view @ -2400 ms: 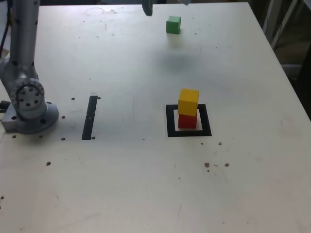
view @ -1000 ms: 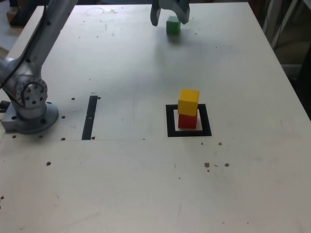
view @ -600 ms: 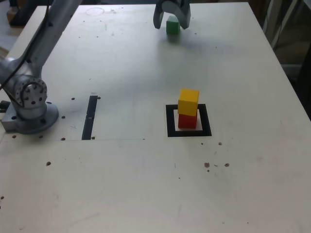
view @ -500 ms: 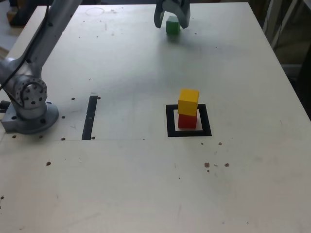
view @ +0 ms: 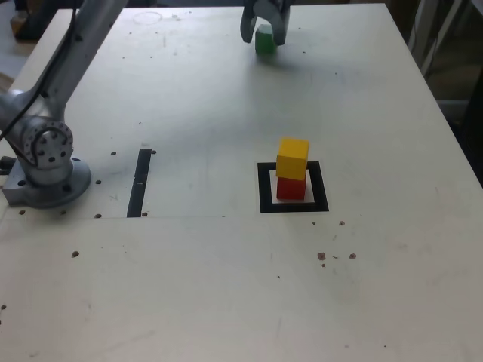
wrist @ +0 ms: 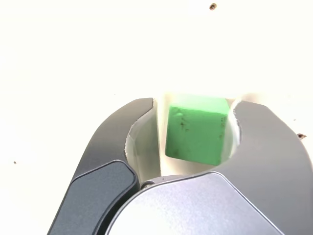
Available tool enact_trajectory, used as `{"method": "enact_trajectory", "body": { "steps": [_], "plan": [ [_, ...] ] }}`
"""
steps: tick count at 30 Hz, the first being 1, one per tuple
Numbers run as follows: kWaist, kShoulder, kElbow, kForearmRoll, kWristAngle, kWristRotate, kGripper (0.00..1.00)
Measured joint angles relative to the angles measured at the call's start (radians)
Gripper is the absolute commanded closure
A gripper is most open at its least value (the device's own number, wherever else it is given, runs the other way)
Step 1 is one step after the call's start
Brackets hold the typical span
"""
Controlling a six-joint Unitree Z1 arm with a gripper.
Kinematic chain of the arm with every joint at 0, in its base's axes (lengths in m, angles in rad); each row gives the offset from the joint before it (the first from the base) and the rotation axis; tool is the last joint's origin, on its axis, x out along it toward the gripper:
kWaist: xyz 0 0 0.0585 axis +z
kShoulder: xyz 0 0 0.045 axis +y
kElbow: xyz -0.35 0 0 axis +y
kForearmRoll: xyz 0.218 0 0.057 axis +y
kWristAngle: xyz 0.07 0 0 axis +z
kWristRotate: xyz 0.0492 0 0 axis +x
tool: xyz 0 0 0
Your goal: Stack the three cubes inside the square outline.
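Strip (view: 139, 183) btwn base (view: 56, 190) & outline (view: 266, 197); yel (view: 292, 158) on red (view: 290, 189) inside; jaws open arnd grn cube (wrist: 195, 134).

We list one pale, speckled tabletop (view: 189, 286). On it we count: black strip (view: 139, 185); square outline (view: 266, 188), red cube (view: 291, 189) inside; green cube (view: 265, 42), well apart.

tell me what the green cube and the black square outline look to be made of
The green cube looks like matte painted wood or foam, hard to say which: its face is evenly coloured with little shine and a few dark smudges. The black square outline seems to be tape, dull black, judging by its flat, even-width strips lying flush on the tabletop.
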Motion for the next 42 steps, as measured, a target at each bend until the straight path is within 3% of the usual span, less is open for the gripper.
{"method": "enact_trajectory", "body": {
  "steps": [13, 22, 31, 42],
  "plan": [
    [-0.018, -0.033, -0.011, 0.034, -0.001, -0.001, 0.70],
    [-0.064, -0.132, -0.036, 0.147, -0.017, -0.049, 0.70],
    [-0.213, -0.226, -0.003, 0.235, -0.034, -0.132, 0.70],
    [-0.486, -0.470, 0.287, 0.241, -0.039, -0.343, 0.70]
  ]
}}
